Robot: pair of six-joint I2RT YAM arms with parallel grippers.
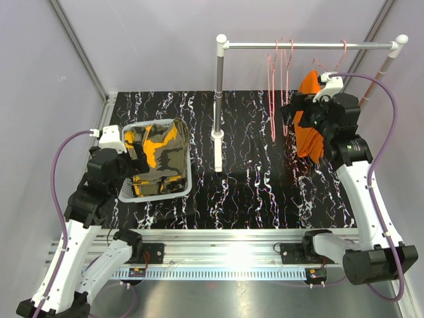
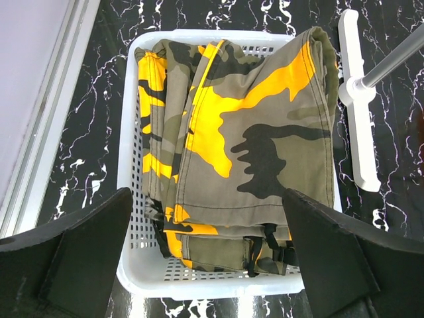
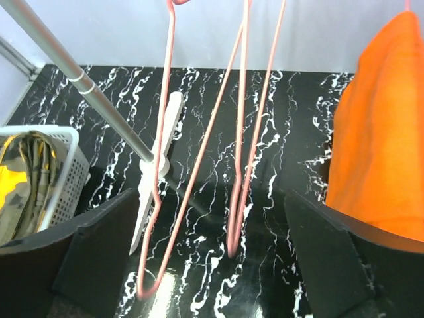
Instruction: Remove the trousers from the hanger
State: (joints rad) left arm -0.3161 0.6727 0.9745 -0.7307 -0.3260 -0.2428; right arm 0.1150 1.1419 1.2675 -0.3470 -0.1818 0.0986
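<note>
**Marbled table (image 1: 252,192), orange trousers (image 1: 309,140) on the rail (image 1: 311,46)**

Under the left gripper (image 2: 209,225), spread wide and empty, a white basket (image 2: 199,34) holds the camo trousers (image 2: 252,132). The orange trousers hang just right of the right gripper (image 3: 212,225), also wide and empty. Bare pink hangers (image 3: 242,132) dangle straight ahead of it. Closing here could snag a wire hanger instead of cloth, and a hard pull might drag the loaded hanger off the rail.

This was a robotics lab cell: plain panel walls (image 1: 165,46), aluminium corner posts (image 1: 78,50), black marbled tabletop (image 1: 258,192), aluminium mounting rail (image 1: 225,252).
</note>
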